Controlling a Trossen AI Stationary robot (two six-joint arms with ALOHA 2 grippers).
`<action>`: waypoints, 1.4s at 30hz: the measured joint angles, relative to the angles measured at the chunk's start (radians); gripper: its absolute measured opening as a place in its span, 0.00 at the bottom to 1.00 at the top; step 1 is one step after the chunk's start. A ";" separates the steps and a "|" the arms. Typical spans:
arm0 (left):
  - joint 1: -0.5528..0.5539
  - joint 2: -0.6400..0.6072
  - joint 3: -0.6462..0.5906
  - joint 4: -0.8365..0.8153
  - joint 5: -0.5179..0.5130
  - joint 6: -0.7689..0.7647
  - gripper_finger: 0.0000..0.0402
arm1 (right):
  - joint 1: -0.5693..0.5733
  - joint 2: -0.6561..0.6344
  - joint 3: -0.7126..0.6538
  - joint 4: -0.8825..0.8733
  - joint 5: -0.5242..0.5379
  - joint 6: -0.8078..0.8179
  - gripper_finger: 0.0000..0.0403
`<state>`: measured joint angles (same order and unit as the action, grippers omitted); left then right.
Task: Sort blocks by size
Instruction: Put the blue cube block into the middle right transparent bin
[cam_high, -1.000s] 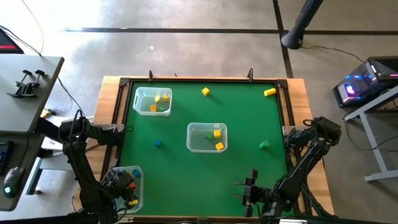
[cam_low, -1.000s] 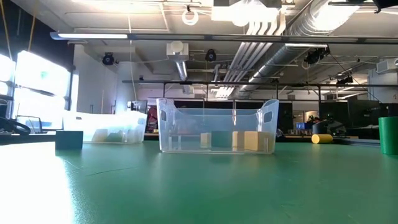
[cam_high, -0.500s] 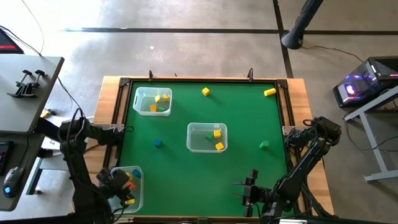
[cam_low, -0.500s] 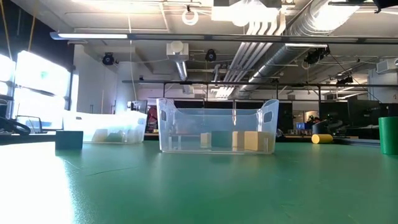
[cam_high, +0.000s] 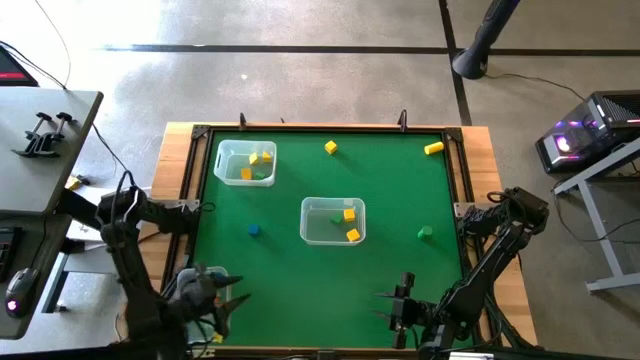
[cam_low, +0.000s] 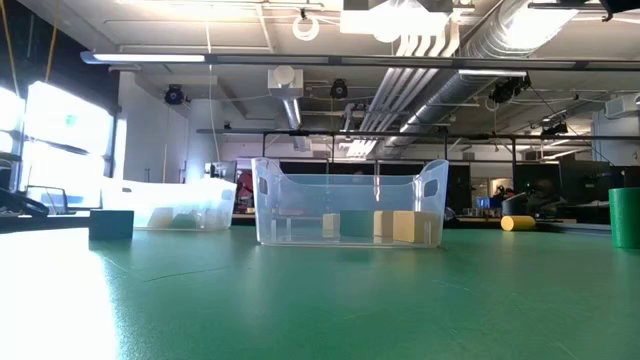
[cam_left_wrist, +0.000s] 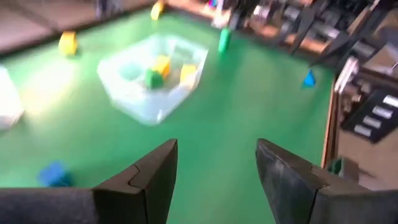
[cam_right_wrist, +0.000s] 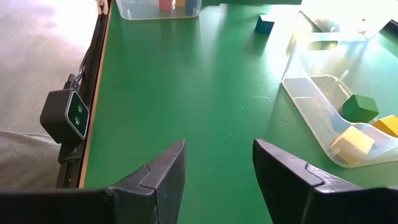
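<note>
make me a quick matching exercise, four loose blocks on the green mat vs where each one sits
Column 1:
1. yellow cylinder
2. yellow cube
3. blue block
4. green block

Column 2:
A. left of the middle bin, on open mat
B. far right corner of the mat
C. right of the middle bin, toward the right edge
D. along the far edge, near its middle

Pairs: 1-B, 2-D, 3-A, 4-C
</note>
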<state>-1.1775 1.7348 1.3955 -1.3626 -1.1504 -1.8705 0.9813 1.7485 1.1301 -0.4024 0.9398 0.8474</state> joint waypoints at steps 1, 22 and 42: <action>0.020 0.000 -0.018 0.054 -0.028 0.046 0.50 | 0.000 0.000 0.000 -0.001 0.000 0.000 0.45; 0.587 0.001 -0.505 1.727 0.608 1.463 0.50 | -0.089 0.000 0.000 -0.040 -0.042 -0.164 0.45; 0.786 -0.477 -0.503 0.742 0.616 1.521 0.50 | -0.350 0.000 0.000 -0.346 0.009 -0.303 0.45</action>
<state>-0.3916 1.2574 0.8925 -0.6208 -0.5348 -0.3497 0.6315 1.7483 1.1301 -0.7485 0.9489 0.5447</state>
